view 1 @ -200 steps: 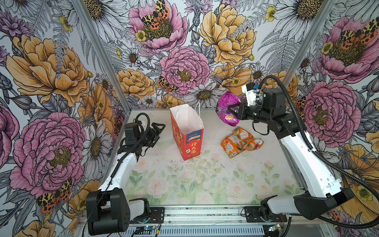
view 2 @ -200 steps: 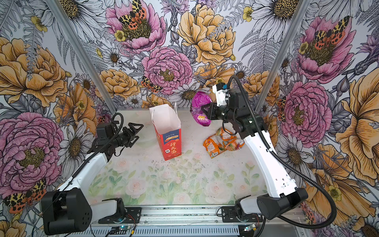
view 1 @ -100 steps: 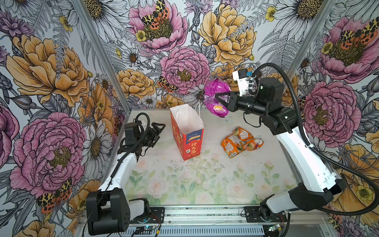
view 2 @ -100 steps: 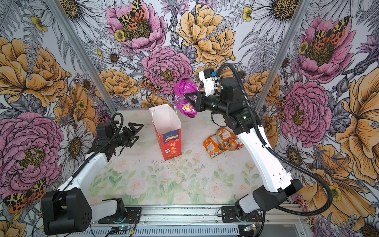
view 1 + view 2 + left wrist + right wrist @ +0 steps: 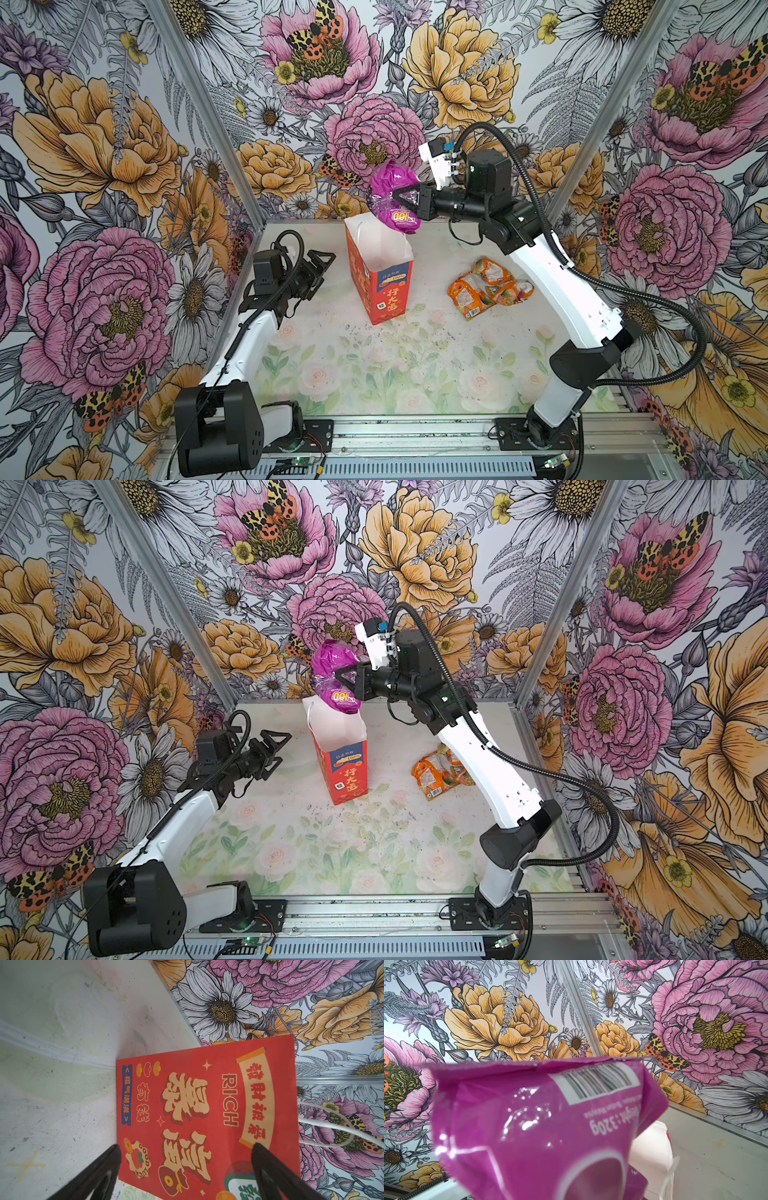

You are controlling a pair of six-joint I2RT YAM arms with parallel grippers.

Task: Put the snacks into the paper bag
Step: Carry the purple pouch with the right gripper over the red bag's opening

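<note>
The right gripper (image 5: 400, 195) is clamped tight on the purple packet (image 5: 386, 187) and holds it in the air above the open mouth of the paper bag (image 5: 380, 286). In both top views the packet hangs with its "100" print upside down at its lower end, which sits over the back rim of the bag. Whether it touches the paper cannot be told, and none of it is inside. The right wrist view is mostly filled by the packet (image 5: 533, 1126), with its barcode and weight print facing the camera and the white inside of the bag (image 5: 652, 1147) showing just below it. The bag stands upright on the table (image 5: 374, 374), close to the back edge and a little left of the middle, with its blue label panel facing the front edge and its white cord handles (image 5: 332, 1126) hanging over the mouth. The three orange packets (image 5: 486, 286) lie bunched together and touching on the table to the right of the bag, well apart from it and toward the back right corner. The left gripper (image 5: 318, 266) hovers near the left edge of the table with its jaws spread wide and holding nothing, pointed at the bag's broad red side. In the left wrist view its two dark fingers (image 5: 99, 1174) frame that printed side without touching it.
</note>
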